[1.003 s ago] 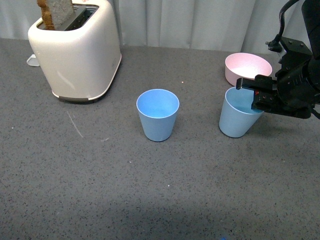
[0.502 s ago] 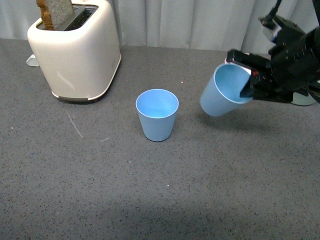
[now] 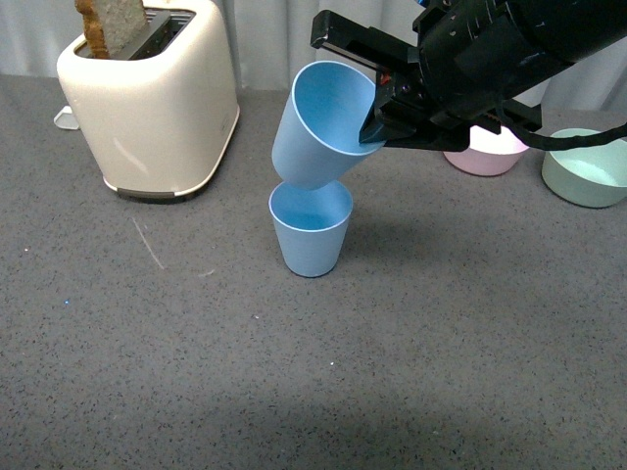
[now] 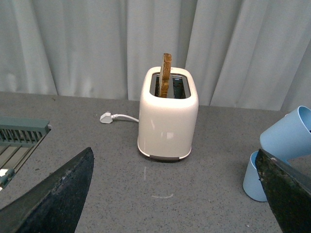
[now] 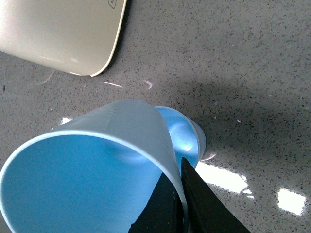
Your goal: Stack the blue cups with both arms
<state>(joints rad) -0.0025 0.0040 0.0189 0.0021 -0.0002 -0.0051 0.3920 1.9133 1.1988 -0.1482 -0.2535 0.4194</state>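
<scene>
Grey speckled tabletop (image 3: 441,372): toaster (image 3: 147,108) back-L, blue cup (image 3: 311,247) ctr, pink bowl (image 3: 490,163) + green bowl (image 3: 588,196) back-R.

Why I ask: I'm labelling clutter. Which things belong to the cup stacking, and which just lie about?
Job: tilted light-blue plastic cup, held over the other; upright light-blue plastic cup; black right gripper, shut on the tilted cup's rim.
Lying about: cream toaster with a toast slice; pink bowl; pale green bowl; white plug.

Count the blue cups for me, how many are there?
2. One cup stands on the table; the other cup hangs tilted just above it, pinched at its rim by the right tool.
</scene>
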